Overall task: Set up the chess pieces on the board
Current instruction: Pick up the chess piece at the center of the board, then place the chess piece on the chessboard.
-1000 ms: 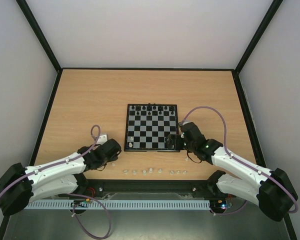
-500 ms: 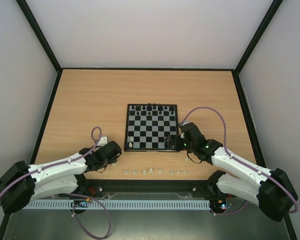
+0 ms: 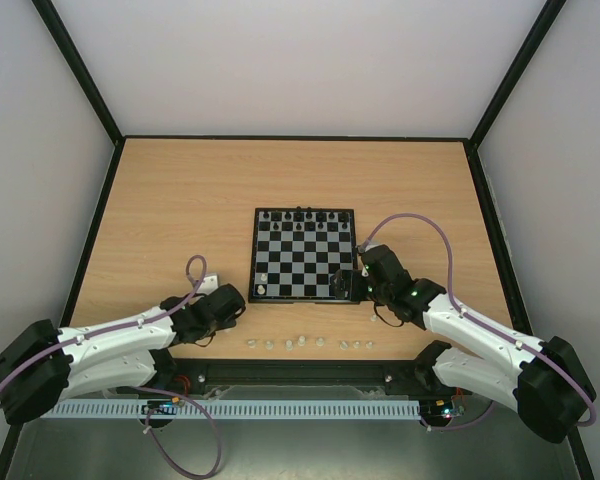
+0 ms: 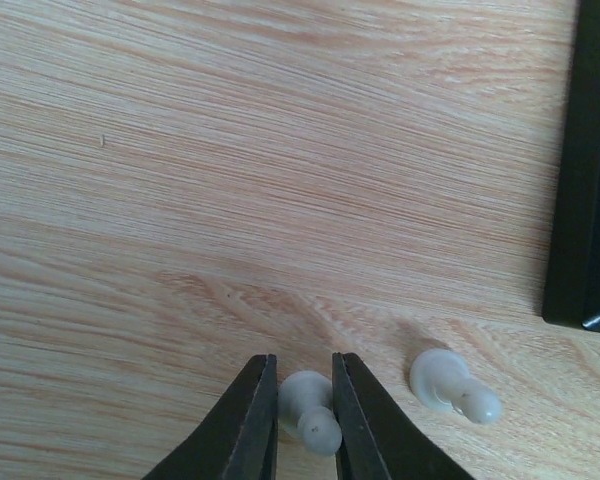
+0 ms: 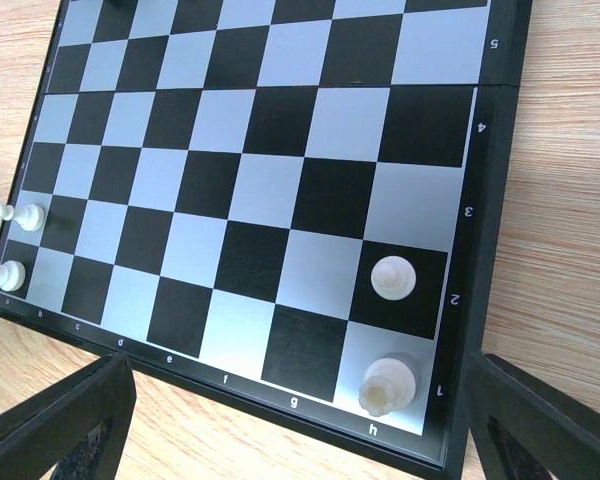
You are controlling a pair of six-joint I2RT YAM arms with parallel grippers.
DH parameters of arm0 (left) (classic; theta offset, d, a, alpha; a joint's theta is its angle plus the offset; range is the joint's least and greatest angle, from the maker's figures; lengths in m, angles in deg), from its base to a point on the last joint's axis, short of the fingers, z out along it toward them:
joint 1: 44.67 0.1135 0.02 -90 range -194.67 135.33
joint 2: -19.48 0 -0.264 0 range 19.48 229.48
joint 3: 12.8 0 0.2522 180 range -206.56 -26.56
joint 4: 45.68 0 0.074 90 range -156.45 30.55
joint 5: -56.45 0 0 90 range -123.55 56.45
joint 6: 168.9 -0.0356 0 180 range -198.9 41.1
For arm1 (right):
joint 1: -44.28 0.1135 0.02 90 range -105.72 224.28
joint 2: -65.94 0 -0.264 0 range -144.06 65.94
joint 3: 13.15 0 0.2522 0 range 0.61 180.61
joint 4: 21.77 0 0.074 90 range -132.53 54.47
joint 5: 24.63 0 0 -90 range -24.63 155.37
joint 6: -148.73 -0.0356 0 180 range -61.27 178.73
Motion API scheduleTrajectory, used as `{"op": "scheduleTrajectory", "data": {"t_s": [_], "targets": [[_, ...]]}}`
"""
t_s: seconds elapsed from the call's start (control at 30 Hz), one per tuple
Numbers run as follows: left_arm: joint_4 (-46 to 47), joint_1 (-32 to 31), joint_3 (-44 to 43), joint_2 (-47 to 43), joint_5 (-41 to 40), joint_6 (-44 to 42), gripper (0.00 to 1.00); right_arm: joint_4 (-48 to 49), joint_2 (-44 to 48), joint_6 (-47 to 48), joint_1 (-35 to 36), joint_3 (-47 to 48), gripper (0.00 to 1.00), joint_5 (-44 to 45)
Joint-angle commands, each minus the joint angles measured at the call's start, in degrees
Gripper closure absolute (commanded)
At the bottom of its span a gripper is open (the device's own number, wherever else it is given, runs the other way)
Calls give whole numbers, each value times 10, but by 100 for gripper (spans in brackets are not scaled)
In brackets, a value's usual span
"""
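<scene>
In the left wrist view a whitish pawn [image 4: 310,408] stands upright on the wood, and my left gripper [image 4: 305,395] is shut on it, both fingers touching. A second pawn [image 4: 454,384] stands just to its right, near the board's corner [image 4: 585,200]. From above, the left gripper [image 3: 230,303] sits off the board's [image 3: 302,262] near-left corner. My right gripper [image 5: 298,400] stands wide open and empty over the board's [image 5: 250,200] near-right corner. There a rook [image 5: 388,385] and a pawn [image 5: 393,277] stand upright. Two more white pieces [image 5: 20,245] stand at the near-left corner.
Several loose white pieces [image 3: 310,343] lie in a row on the table near its front edge, between the two arms. Black pieces [image 3: 300,216] fill the board's far rows. Pale walls frame the wooden table [image 3: 180,200].
The left gripper's fingers have closed in on the standing pawn, and the left arm has shifted slightly. The right arm and its open gripper have not moved.
</scene>
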Motion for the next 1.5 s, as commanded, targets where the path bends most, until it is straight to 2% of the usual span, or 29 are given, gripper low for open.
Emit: {"op": "scheduleTrajectory", "data": {"t_s": [0.0, 0.43, 0.67, 0.87, 1.13, 1.47], "targets": [[-31, -8, -10, 1, -10, 3, 84, 0, 7, 6, -2, -8, 10, -4], [-61, -14, -40, 2, -34, -8, 97, 0, 6, 7, -2, -8, 10, -5], [-73, -14, -90, 19, -61, -41, 97, 1, 6, 6, -2, -8, 10, -5], [-55, -12, -179, 82, -72, -100, 96, 0, 8, 6, -3, -7, 10, -1], [-14, -11, -309, 212, -35, -193, 97, -5, 12, 5, -3, -7, 10, 11], [26, -11, -354, 311, -16, -222, 97, -10, 18, 3, -2, -7, 10, 21]]}}
